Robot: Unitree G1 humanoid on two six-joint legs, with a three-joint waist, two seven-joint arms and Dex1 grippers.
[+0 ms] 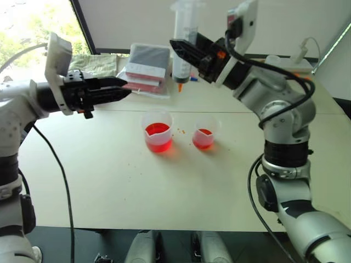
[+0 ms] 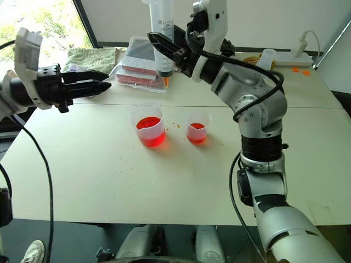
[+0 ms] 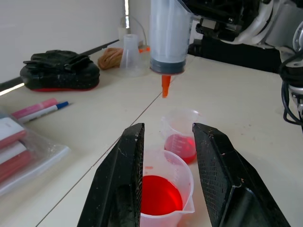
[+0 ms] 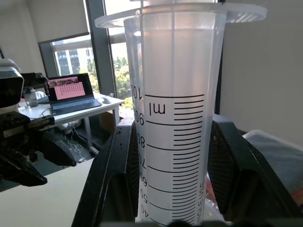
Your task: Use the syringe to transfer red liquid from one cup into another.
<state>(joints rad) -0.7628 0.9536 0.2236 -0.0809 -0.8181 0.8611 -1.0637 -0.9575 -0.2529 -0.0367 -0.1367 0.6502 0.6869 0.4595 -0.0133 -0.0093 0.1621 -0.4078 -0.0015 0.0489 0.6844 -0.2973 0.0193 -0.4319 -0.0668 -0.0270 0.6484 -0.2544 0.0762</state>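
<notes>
My right gripper point(image 1: 184, 52) is shut on the syringe point(image 1: 185, 27), a large clear barrel held upright above the table's far half. Its orange nozzle point(image 1: 179, 86) points down, above and a little behind the gap between the two cups. In the right wrist view the marked barrel point(image 4: 173, 118) stands between the black fingers point(image 4: 113, 189). The larger cup point(image 1: 158, 131) and the smaller cup point(image 1: 204, 132) stand side by side mid-table, each with red liquid point(image 3: 158, 195) at the bottom. My left gripper point(image 1: 123, 90) hovers level to the cups' left, open and holding nothing.
A bagged stack of flat boxes point(image 1: 147, 68) and a green cloth point(image 1: 96, 63) lie at the table's far side. A frosted beaker point(image 2: 267, 57) and a white power strip point(image 2: 296, 55) sit far right. Marker pens point(image 3: 40, 109) and a black case point(image 3: 59, 71) lie nearby.
</notes>
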